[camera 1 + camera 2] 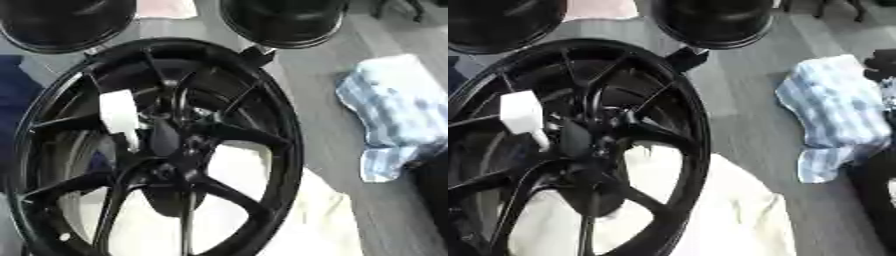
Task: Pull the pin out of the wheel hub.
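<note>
Centrally, black multi-spoke wheel hub (pixel 166 145), white pin (pixel 120 114) protruding near centre

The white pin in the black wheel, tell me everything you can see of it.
The white pin has a broad, blocky white head and a thinner white stem running down from it. It looks like plastic. It stands roughly upright, leaning slightly, left of the hub of the glossy black spoked wheel, its stem ending among the spokes by the hub. No hand touches it. Whether it is seated cannot be seen.
</note>
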Robot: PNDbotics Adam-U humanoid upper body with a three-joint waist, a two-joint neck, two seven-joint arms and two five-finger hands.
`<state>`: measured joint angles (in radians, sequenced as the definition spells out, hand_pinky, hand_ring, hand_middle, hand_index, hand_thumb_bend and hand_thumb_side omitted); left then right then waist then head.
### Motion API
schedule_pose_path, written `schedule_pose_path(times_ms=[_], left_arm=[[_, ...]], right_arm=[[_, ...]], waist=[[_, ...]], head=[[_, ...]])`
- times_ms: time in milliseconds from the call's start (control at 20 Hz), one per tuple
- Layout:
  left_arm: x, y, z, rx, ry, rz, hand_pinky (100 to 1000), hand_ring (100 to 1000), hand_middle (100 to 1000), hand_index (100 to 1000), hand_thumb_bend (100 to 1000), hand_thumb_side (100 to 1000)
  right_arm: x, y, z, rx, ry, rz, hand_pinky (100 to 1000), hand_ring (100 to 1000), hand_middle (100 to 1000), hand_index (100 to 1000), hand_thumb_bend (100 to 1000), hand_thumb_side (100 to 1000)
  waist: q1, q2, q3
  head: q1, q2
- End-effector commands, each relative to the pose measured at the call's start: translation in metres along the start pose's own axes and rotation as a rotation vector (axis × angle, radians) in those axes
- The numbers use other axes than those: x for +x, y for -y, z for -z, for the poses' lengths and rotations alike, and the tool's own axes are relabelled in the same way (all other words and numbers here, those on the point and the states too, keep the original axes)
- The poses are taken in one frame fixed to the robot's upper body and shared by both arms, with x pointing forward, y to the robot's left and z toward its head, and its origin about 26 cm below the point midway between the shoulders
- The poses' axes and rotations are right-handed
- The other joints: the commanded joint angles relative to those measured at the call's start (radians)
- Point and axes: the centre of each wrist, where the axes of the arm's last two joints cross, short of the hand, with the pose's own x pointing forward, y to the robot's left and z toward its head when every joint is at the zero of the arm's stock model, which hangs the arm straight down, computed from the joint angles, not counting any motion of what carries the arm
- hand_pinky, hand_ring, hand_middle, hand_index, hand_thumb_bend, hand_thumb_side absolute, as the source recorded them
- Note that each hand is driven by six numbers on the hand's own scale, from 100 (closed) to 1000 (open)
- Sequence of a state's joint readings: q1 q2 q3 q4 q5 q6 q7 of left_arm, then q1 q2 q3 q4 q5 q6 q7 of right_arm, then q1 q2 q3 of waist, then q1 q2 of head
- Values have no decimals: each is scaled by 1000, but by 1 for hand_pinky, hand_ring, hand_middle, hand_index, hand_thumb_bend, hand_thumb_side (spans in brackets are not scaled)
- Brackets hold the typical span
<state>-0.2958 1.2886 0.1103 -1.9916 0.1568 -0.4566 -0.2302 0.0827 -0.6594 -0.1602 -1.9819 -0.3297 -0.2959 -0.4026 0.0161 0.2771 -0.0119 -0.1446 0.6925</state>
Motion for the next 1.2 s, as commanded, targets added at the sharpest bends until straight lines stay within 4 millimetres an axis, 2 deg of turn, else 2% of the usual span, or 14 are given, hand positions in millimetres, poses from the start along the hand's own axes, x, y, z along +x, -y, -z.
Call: schedule_pose_path(times_ms=[50,200,500,750,950,1200], left_arm=[[11,-25,11,-138,33,29,875,896,737,855,286,594],[15,-32,18,-232,32,5,878,901,746,859,314,624],[17,-28,26,-384,6,-11,882,909,761,872,338,624],[15,-13,30,-505,-30,-25,889,921,775,892,404,632],[14,-1,37,-546,-66,-52,890,926,778,893,392,590],[18,8,52,-587,-75,-76,895,933,783,891,418,578]], right_arm=[[9,4,7,26,35,-33,757,739,675,600,212,470],[9,3,7,35,33,-33,756,738,675,599,214,470],[10,2,9,50,38,-33,756,738,674,599,214,470],[10,0,11,62,37,-25,755,737,673,599,217,470],[11,-2,13,75,35,-16,754,737,673,599,218,470],[12,-4,14,90,31,-7,754,737,672,598,219,470]], waist=[[3,-21,-1],[6,-21,-5],[9,-24,-15],[12,-28,-25],[13,-32,-38],[15,-36,-54]], head=[[7,3],[18,6],[40,7],[50,2],[63,-6],[80,-18]])
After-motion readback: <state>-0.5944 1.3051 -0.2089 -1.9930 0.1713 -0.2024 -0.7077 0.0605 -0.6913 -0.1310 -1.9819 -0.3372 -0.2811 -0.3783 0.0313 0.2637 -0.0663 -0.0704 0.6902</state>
